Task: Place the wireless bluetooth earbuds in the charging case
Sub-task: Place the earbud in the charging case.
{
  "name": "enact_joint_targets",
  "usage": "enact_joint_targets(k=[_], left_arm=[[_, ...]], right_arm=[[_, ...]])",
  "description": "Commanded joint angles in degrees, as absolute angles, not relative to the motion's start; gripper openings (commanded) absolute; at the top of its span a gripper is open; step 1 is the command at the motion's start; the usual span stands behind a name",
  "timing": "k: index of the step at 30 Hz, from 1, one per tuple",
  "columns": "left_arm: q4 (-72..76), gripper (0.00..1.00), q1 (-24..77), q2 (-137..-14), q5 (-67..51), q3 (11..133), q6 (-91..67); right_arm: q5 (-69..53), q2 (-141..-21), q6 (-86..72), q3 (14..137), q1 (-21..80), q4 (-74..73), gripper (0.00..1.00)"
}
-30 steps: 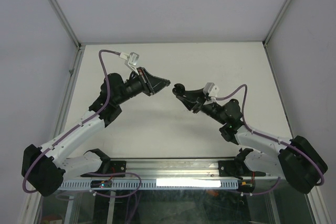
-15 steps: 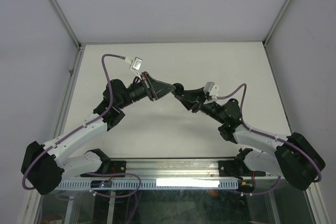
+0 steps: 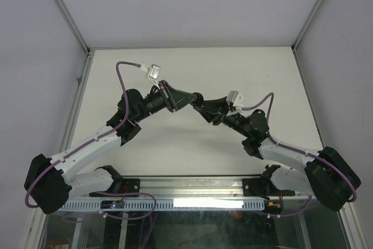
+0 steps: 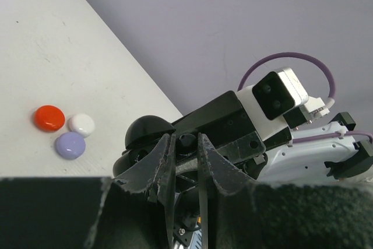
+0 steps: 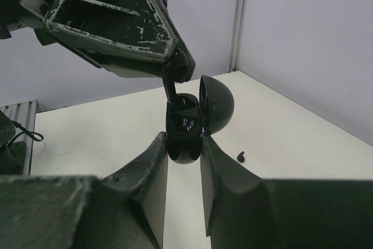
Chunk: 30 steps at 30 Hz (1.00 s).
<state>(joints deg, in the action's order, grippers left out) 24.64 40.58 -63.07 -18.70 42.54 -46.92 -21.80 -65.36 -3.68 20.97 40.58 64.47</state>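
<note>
left wrist alone shows red case [image 4: 49, 118], white case [image 4: 81, 123], lilac case [image 4: 70, 144]

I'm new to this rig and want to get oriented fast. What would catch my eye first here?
The two arms meet in mid-air above the table: the right end effector grips an open black charging case, and the left end effector pinches what looks like a black earbud at its mouth. A red round case, a white one and a lilac one lie clustered on the table.

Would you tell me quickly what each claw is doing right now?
Left claw: closed on a small black earbud.
Right claw: closed on the open black charging case.
</note>
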Motion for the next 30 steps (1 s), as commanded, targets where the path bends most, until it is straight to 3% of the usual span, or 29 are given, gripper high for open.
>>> enact_joint_targets(k=[1,15,30], left_arm=[[25.53,0.11,41.19,-62.52,-16.46,42.47,-44.79],[23.31,0.12,41.6,-62.16,-15.7,42.14,-44.47],[15.57,0.23,41.62,-58.9,-10.82,42.32,-42.78]], right_arm=[[-22.49,-64.67,-4.48,22.88,40.37,68.55,0.0],[-21.83,-63.72,-4.09,22.49,40.41,68.47,0.0],[-21.42,-62.62,-4.26,22.15,40.36,68.76,0.0]])
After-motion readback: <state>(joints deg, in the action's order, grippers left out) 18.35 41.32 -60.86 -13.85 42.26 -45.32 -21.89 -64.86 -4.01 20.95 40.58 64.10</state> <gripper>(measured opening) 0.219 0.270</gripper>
